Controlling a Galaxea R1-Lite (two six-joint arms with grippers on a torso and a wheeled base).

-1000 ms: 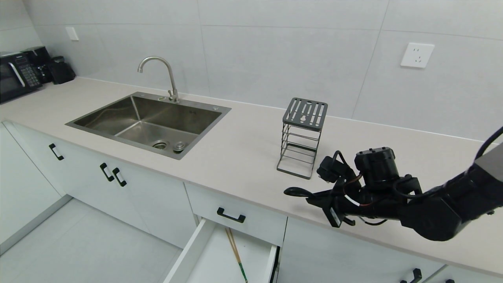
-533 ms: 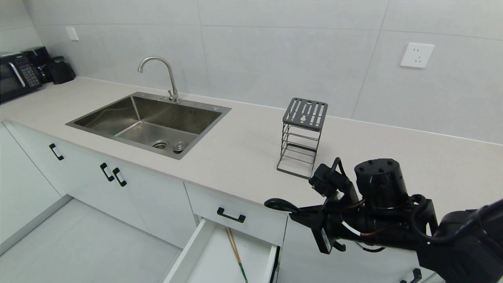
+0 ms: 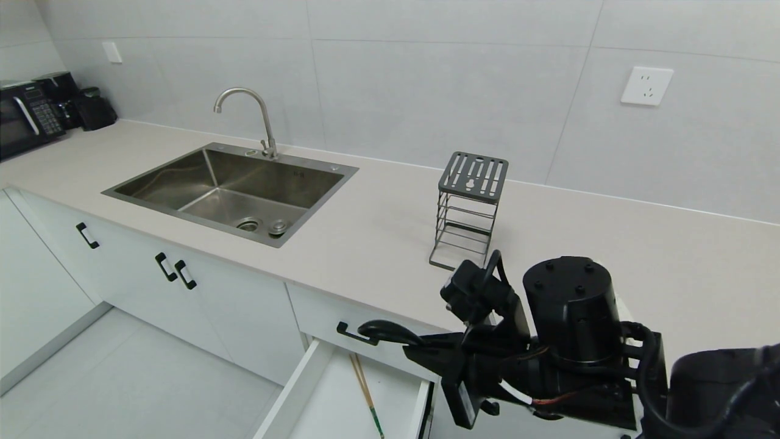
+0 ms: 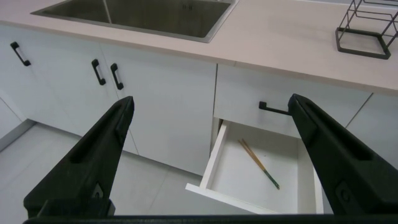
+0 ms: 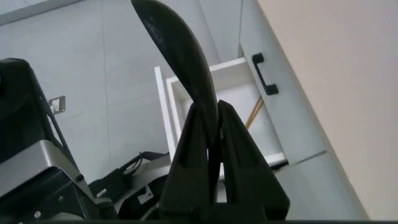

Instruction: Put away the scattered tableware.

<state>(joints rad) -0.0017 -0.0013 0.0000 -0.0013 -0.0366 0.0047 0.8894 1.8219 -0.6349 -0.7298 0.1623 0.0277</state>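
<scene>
Start from the counter (image 3: 378, 244): just below its front edge the drawer (image 3: 329, 396) stands pulled out, under a closed drawer front (image 3: 390, 341). Your right gripper (image 3: 448, 356) is pinched tight on the handle of the black spoon (image 3: 384, 331), held in the air with its long axis roughly level and its bowl pointing to the robot's left. The drawer lies below that bowl and a little to the left, so the right arm is the nearer one (a short drop, I judge, not a reach). The left gripper (image 4: 211, 102) is spread wide, holding nothing. Its wrist view gives you the drawer floor with the chopsticks (image 4: 260, 163) lying aslant, where the head view crops it.
</scene>
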